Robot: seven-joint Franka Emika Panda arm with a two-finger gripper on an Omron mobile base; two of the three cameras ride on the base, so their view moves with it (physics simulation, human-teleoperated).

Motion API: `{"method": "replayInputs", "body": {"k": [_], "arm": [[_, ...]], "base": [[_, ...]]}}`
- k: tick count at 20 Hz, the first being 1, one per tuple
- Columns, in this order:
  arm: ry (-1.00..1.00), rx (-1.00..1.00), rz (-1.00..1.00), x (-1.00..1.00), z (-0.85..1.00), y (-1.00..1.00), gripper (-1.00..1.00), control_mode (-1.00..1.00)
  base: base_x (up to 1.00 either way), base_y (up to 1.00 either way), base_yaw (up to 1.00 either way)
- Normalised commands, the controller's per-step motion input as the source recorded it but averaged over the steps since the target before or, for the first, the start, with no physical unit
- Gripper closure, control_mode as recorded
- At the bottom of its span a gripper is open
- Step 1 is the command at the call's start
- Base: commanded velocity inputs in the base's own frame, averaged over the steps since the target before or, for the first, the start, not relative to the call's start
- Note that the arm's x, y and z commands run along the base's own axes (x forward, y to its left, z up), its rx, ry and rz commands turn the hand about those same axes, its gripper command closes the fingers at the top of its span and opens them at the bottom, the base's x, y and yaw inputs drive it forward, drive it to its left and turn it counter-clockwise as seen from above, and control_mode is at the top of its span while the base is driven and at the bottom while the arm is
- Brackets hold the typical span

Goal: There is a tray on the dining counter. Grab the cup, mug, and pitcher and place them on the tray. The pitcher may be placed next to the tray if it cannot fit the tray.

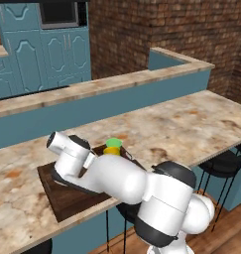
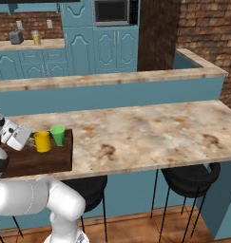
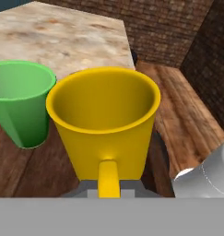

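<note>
We see a red brick wall [image 2: 202,28] at the back. Teal cabinets [image 2: 112,50] stand under a dark microwave [image 2: 112,12]. A raised teal ledge with a stone top [image 2: 107,78] runs across the room. Black stools [image 2: 190,178] stand on the brown wooden floor [image 2: 136,228]. A toaster [image 2: 15,36] sits on the far kitchen counter [image 2: 26,45].

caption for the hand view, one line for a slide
Tool shut on the yellow mug by its handle, beside the green cup on the wooden tray.

Even, soft light; sharp rendered pictures
</note>
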Motion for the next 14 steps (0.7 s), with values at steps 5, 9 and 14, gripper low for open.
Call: {"method": "replayInputs", "body": {"k": [5,9,14], "arm": [[0.00,0.00,0.00,0.28,-0.24,-0.10,1.00,-1.00],[0.00,0.00,0.00,0.29,-0.28,-0.06,1.00,-1.00],[0.00,0.00,0.00,0.17,-0.36,0.00,1.00,-1.00]], "base": [[0.00,0.00,0.00],[0.00,0.00,0.00],[0.00,0.00,0.00]]}}
